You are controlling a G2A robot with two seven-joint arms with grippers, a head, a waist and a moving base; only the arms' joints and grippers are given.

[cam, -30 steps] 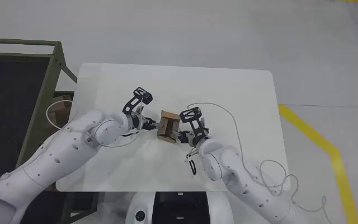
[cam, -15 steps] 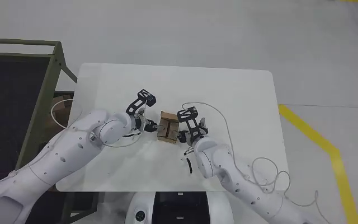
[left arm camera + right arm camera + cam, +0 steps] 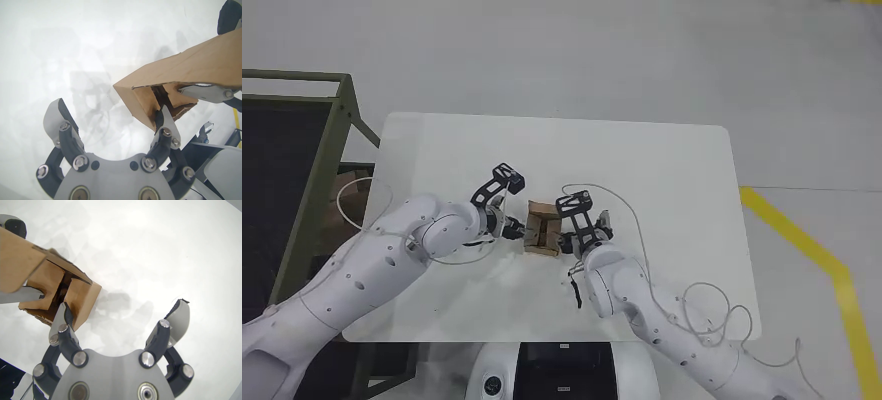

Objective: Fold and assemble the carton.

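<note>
A dark rack [image 3: 302, 130] stands off the white table's [image 3: 662, 160] left edge. The left arm comes in from that side. The left gripper [image 3: 111, 105] is spread wide and grips nothing. Its outer finger [image 3: 60, 115] hangs free above the bare tabletop. Its inner finger [image 3: 167, 119] pokes its tip into the open end of the carton [image 3: 170, 75], against the left of two inner flaps.

The brown carton is near the middle of the table, between the two grippers, with its open end facing up. The inner flaps at that end are folded in, with a dark gap between them, and an outer flap stands out above them. I cannot tell whether the carton lies flat on the table.

The right gripper [image 3: 122, 304] is also spread wide and holds nothing. One finger [image 3: 63, 313] has its tip at the right inner flap, across the gap from the left arm's finger, and the other is well clear of the carton. A thin cable [image 3: 642, 215] loops from the right arm over the table. Beyond the table's right edge a yellow line [image 3: 802, 245] runs across the floor.
</note>
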